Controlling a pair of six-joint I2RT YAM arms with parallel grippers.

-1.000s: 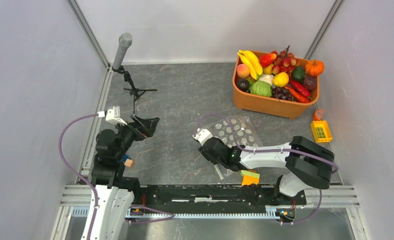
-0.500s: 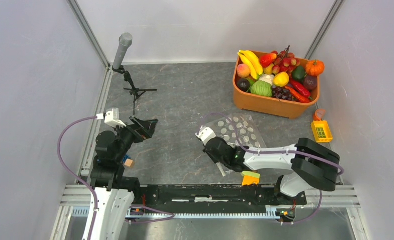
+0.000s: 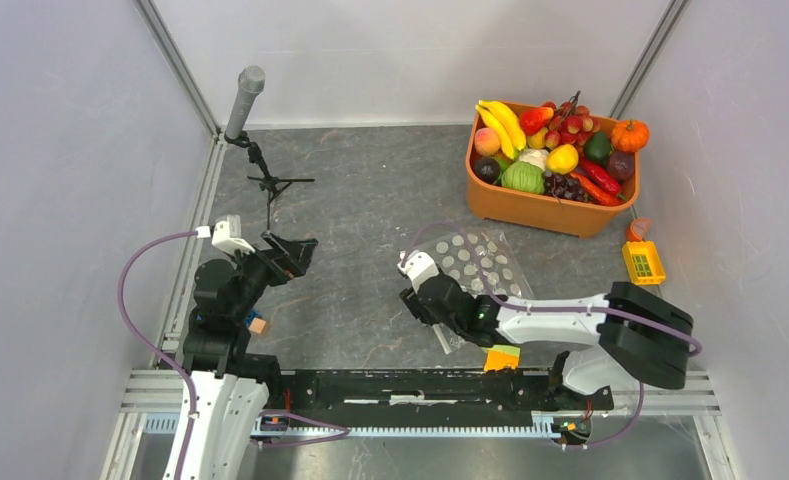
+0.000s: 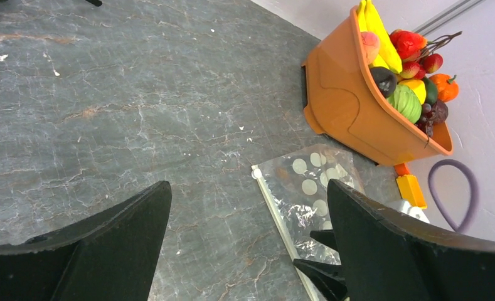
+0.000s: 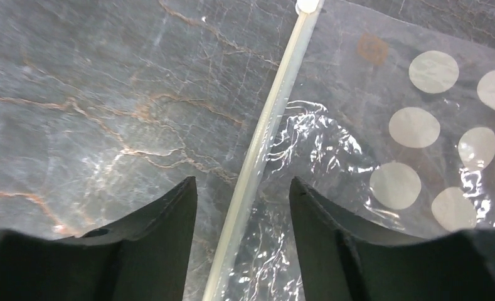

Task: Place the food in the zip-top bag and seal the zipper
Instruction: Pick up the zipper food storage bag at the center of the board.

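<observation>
The zip-top bag [image 3: 482, 265], clear with white dots, lies flat on the grey table; no food shows inside it. Its zipper [image 5: 260, 150] is the white strip along the bag's left edge. My right gripper [image 5: 242, 180] is open and points down, with one finger on each side of the zipper, holding nothing. Seen from above, the right gripper [image 3: 430, 300] sits over the near left part of the bag. The food [image 3: 555, 145] is piled in an orange tub [image 3: 530, 210] at the far right. My left gripper [image 4: 248, 185] hangs wide open and empty, well left of the bag [image 4: 307, 188].
A microphone on a small stand [image 3: 245, 100] is at the far left. A yellow basket [image 3: 643, 262] lies right of the bag and an orange block [image 3: 501, 357] near the front rail. Side walls close in on both sides.
The right arm has shifted a little to the right and risen slightly, and the bag has moved slightly with it. The left arm has stayed put.
</observation>
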